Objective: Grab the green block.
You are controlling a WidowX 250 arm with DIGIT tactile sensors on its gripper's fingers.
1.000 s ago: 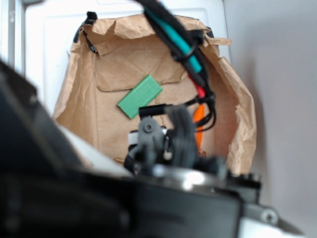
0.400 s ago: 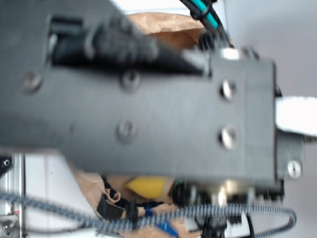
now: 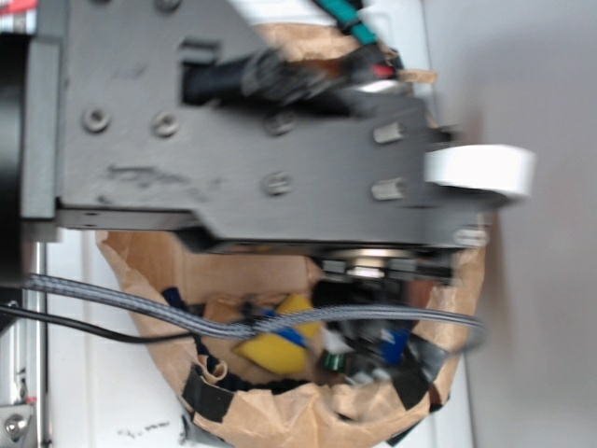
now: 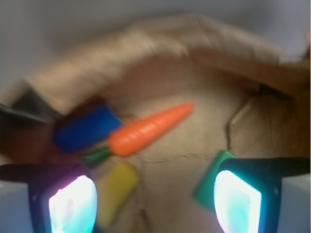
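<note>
Gripper (image 4: 155, 199): jaws spread wide apart, nothing between them; two glowing pads at the bottom of the wrist view, left pad (image 4: 73, 206) at 7 o'clock, right pad (image 4: 237, 200) at 5 o'clock.
Green block (image 4: 210, 182): flat on the brown paper, at 4 o'clock in the wrist view, partly hidden behind the right pad; whether touching it, cannot tell through the blur.
Carrot (image 4: 151, 129): orange, centre of the wrist view, tip pointing to 2 o'clock, dark green stem (image 4: 97, 156) at its 8 o'clock end.
Blue block (image 4: 87, 128): at 9 o'clock from the carrot, just beside it.
Yellow block (image 4: 115, 187): at 6 o'clock from the stem, near the left pad.
Paper (image 4: 170, 87): crumpled brown lining, walls rising around the objects.
Arm (image 3: 252, 140): blurred grey body filling the upper half of the exterior view, hiding most of the paper; braided cable (image 3: 140, 308) sagging across below it.
</note>
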